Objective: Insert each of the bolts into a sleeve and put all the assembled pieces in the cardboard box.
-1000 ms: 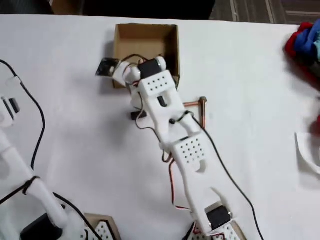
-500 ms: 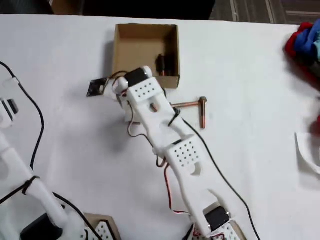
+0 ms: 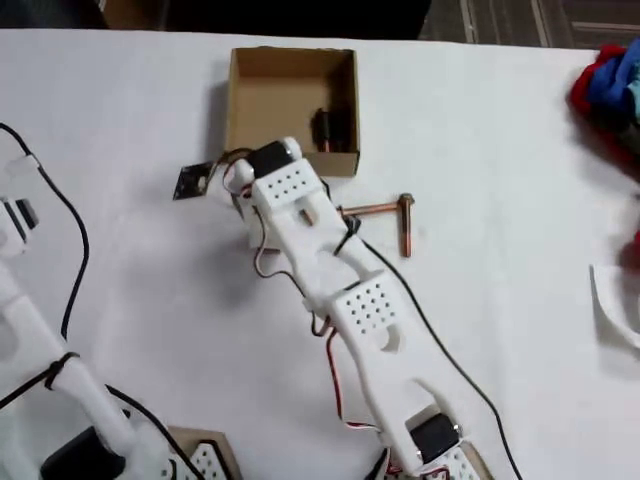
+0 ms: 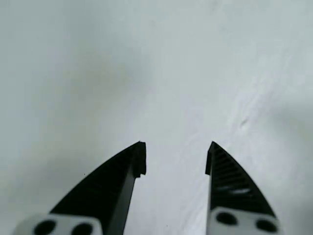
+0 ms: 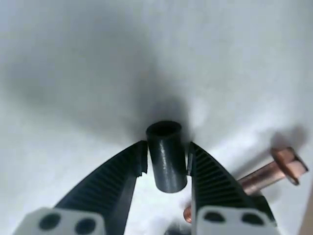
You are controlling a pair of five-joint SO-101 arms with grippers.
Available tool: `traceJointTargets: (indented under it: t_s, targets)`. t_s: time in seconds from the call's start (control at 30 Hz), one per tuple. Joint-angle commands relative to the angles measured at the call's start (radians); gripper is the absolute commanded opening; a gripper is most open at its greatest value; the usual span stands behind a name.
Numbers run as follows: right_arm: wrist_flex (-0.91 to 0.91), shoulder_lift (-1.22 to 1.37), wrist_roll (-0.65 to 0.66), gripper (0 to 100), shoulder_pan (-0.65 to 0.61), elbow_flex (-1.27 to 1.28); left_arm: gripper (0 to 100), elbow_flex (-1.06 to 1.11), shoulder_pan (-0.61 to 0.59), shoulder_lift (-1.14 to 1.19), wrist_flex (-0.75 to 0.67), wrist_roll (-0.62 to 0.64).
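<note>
My right hand (image 5: pixel 167 149) clamps sleeve (image 5: pixel 167 164) upright, bore open for bolt (image 3: pixel 375 209) nearby at 3 o'clock; left hand (image 4: pixel 175 152) wide, idle.

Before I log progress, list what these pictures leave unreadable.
High view: the right arm's wrist covers the right gripper and the sleeve in it.
High view: the piece in the cardboard box is too small to tell whether it is fully assembled.
Right wrist view: the loose bolt is cut off by the gripper.
Left wrist view: the table under the left gripper is blurred.
</note>
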Motion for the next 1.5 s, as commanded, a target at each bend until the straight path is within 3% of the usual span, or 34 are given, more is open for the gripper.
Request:
traceJointTargets:
  t_s: [0.0, 0.1, 0.27, 0.43, 0.6, 0.7, 0.8, 1.03, 1.13, 1.2, 1.37, 1.47]
  targets:
    - [0.002, 0.016, 0.003, 11.7, -0.004, 0.000, 21, -0.005, -0.005, -0.008, 0.005, 0.000]
    - [0.002, 0.018, 0.000, 0.6, -0.004, 0.000, 21, -0.005, -0.005, -0.008, 0.005, 0.000]
    - [0.004, -0.018, -0.112, 2.2, 0.022, -0.049, 21, -0.004, -0.003, -0.006, 0.005, 0.000]
    - [0.021, -0.104, -0.385, 2.2, 0.088, -0.218, 21, 0.042, 0.025, -0.005, -0.005, 0.000]
    - [0.022, -0.262, -0.709, 2.2, 0.173, -0.247, 21, 0.162, 0.212, 0.005, -0.020, 0.000]
    - [0.022, -0.380, -0.729, 2.2, 0.205, -0.213, 21, 0.177, 0.353, 0.106, -0.038, 0.002]
    - [0.022, -0.530, -0.733, 2.2, 0.232, -0.147, 21, 0.058, 0.468, 0.296, 0.028, 0.002]
    - [0.013, -0.903, -0.824, 2.2, 0.361, 0.351, 21, -0.582, 0.712, 0.687, 0.436, 0.008]
    - [-0.119, -1.033, -0.824, 2.2, 0.426, 0.661, 21, -0.842, 0.830, 0.813, 0.552, 0.034]
    - [-0.251, -1.155, -0.825, 2.2, 0.476, 0.850, 21, -0.970, 0.890, 0.893, 0.580, 0.135]
    - [-0.530, -1.480, -0.819, 2.1, 0.555, 1.320, 21, -1.193, 0.980, 1.086, 0.577, 0.526]
    - [-0.636, -1.629, -0.825, 2.1, 0.581, 1.493, 21, -1.287, 1.019, 1.192, 0.580, 0.595]
